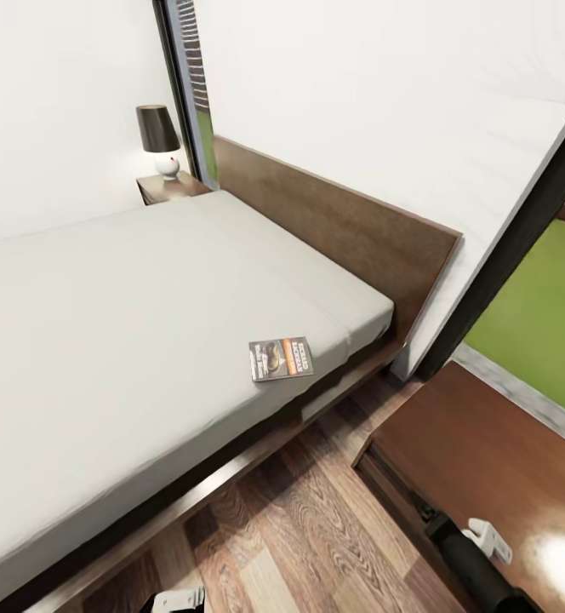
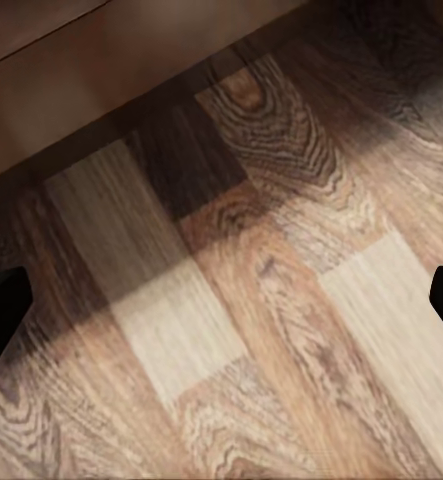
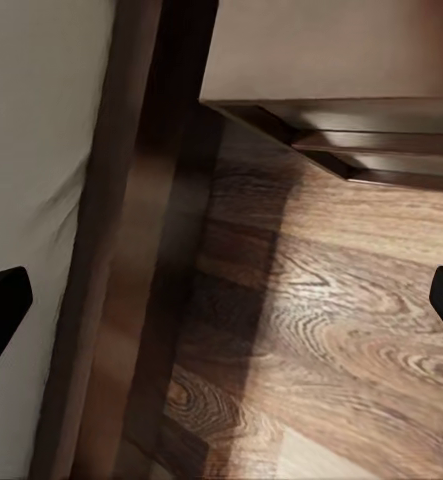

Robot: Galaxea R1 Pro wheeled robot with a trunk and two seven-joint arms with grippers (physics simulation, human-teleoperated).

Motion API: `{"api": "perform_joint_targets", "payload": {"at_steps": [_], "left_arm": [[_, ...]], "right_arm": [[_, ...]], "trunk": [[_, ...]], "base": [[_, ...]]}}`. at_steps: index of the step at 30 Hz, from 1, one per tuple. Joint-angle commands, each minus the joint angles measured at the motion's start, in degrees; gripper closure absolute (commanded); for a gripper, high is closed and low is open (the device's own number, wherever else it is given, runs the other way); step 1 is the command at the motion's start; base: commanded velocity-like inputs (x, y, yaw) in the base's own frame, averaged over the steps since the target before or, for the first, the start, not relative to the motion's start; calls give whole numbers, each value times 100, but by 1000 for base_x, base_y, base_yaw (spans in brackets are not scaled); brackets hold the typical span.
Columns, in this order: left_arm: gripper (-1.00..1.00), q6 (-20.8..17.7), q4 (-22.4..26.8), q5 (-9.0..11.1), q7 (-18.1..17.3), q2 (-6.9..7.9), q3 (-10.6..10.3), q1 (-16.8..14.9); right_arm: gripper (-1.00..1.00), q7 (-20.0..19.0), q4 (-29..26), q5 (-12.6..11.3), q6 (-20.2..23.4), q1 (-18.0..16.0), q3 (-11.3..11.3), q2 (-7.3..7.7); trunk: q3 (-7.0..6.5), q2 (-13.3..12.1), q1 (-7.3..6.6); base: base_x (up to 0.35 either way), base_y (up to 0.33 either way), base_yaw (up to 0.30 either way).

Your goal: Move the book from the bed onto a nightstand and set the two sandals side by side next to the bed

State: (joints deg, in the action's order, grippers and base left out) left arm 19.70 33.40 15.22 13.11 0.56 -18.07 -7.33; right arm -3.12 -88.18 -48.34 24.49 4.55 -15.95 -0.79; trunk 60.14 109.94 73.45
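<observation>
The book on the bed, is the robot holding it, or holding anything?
No. The book lies on the bed, untouched. Both wrist views show wide-apart fingertips with only floor and furniture beyond them, so nothing is held.

Matt pale cloth mattress (image 1: 129,323); dark grained wood headboard (image 1: 342,230); glossy wooden nightstand (image 1: 504,460); wood-plank floor (image 1: 316,528) with bold grain.

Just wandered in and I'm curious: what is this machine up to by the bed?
Nothing is being handled yet. The robot stands beside the bed, both arms low over the wood floor, jaws spread wide and empty. The book lies on the mattress near the edge. One nightstand sits close by on the right; another, with a lamp, stands beyond the bed.
</observation>
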Motion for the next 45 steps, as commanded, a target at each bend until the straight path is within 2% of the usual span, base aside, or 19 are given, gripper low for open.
{"api": "perform_joint_targets", "payload": {"at_steps": [1, 3, 8, 32, 45], "left_arm": [[-100, 24, -2, 34, 48, 6, -45, -6], [-100, 25, 1, 34, 53, 6, -46, -6], [-100, 25, 0, 33, 66, 6, -47, -5], [-100, 26, -18, 33, 75, 6, -47, -4], [-100, 26, -18, 33, 69, 6, -47, -4]], "right_arm": [[-100, -22, -4, -61, 37, -1, -30, -1], [-100, -26, -2, -177, 33, -2, -64, 27], [-100, -15, -5, -287, 13, -3, -95, 91], [-100, -24, 11, -316, -49, -1, -101, 106], [-100, -34, 19, -322, -50, -2, -101, 107]], "trunk": [[11, 43, 22], [28, 123, 66], [71, 324, 176], [275, 1286, 703], [152, 1286, 703]], "base": [[0, 0, 0], [0, 0, 0], [0, 0, 0], [0, 0, 88], [0, 0, 84]]}}
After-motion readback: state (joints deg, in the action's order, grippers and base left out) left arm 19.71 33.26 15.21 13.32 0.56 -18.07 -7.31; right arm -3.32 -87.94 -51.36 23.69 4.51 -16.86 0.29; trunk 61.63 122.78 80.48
